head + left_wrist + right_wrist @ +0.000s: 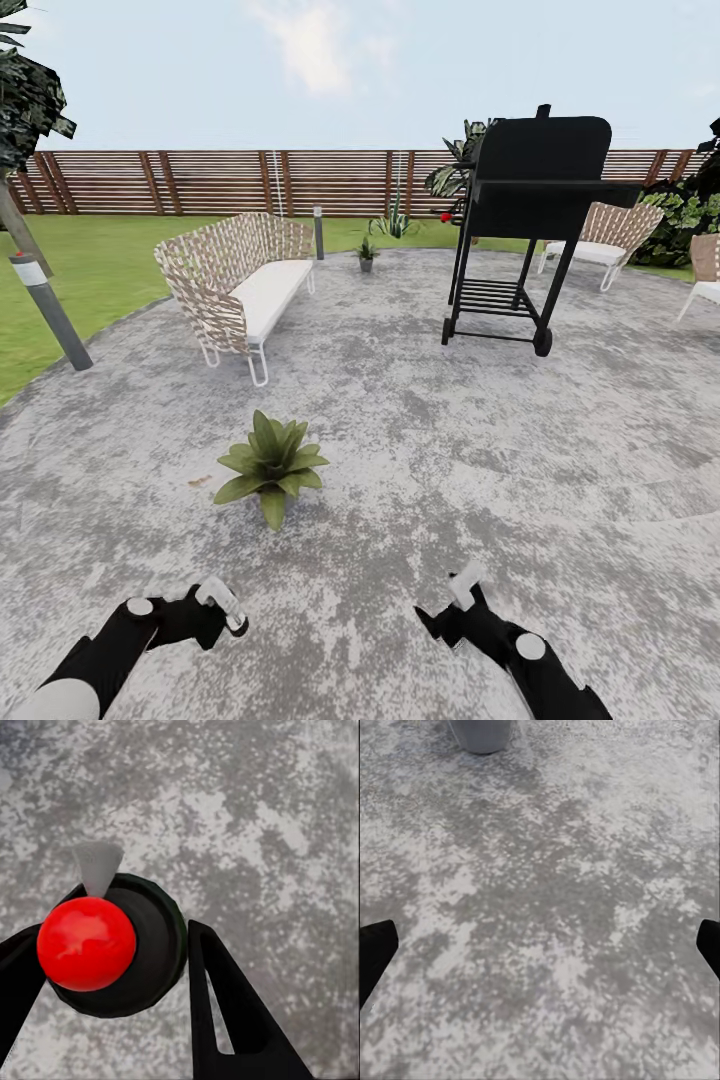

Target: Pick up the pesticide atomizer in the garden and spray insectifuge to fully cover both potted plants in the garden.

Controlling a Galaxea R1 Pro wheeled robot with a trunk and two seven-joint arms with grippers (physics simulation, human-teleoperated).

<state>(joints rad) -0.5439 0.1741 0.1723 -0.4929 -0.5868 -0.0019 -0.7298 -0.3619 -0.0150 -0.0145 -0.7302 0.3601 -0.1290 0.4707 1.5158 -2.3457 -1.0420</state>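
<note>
We stand on the round grey speckled paving (420, 420) of the garden, looking toward the brown slatted fence (200, 182) at the far edge of the lawn (90, 270).

Our left tool (215, 605) sits low at the left of the head view, and our right tool (455, 600) low at the right. In the left wrist view the left tool (127, 967) is clamped on the pesticide atomizer (120, 945): we see it end-on, a dark round body with a red ball on top and a pale nozzle pointing away over the paving, with a black finger pressed to each side. In the right wrist view the right tool's two black fingers (375, 949) sit at opposite edges of the picture, spread wide apart with bare paving between them; a grey pot (480, 735) shows at the far edge.

The near potted plant (270, 465) stands on the paving just ahead of us, between the two tools and a little to the left. The far potted plant (366, 254) stands well beyond it, near the paving's far edge, beside a grey bollard light (319, 232) and the end of the wicker bench (240, 280). A black grill (530, 210) stands to the right, with a wicker chair (605, 240) behind it. Another bollard light (50, 305) leans at the left edge of the paving.
</note>
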